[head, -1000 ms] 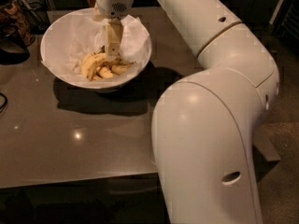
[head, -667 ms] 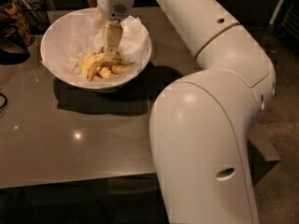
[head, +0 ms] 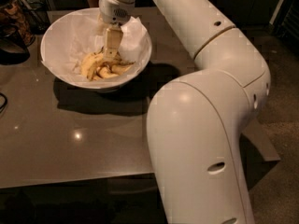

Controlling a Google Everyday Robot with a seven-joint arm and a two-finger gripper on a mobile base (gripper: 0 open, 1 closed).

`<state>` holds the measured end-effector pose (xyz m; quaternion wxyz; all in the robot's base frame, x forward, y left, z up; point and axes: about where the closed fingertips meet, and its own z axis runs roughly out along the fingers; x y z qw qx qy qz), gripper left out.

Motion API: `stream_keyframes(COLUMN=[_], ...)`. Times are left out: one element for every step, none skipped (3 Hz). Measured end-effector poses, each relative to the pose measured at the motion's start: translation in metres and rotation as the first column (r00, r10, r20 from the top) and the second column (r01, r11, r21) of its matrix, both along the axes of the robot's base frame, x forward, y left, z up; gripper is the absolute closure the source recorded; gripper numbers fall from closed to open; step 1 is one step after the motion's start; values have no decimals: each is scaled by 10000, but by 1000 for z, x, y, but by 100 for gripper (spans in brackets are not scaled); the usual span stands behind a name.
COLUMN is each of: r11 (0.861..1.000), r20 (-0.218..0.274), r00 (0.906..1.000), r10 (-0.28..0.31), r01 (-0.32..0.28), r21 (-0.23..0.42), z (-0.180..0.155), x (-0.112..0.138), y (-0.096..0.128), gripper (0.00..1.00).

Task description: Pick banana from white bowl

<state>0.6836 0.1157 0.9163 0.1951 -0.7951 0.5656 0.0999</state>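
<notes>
The white bowl (head: 56, 36), lined with crumpled white paper, stands at the far left of the brown table. A pile of yellow bananas lies in its bottom. The long curved banana (head: 88, 65) is on the left side of the pile. My gripper (head: 110, 45) reaches down at a tilt into the bowl from above, its tip on the top of the pile just right of the long banana. The tip hides part of the pile, and I cannot make out a grasp.
My large white arm (head: 201, 139) fills the right half of the view and hides the table's right side. Dark objects (head: 11, 27) stand at the left edge beyond the bowl. The table's front edge (head: 70, 178) runs below.
The gripper has stayed down in the bowl on the banana pile. The big arm segment has shifted slightly to the left. The bowl and the bananas have not moved.
</notes>
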Motion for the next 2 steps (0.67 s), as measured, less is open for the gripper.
stream_keyframes(r11=[9999, 9998], r20=[-280, -493], r00=[9995, 9986], r10=[-128, -210], r01=[128, 210], r21=[-11, -1], z=[-11, -19], x=[2, 3], y=[-3, -4], gripper=[35, 36])
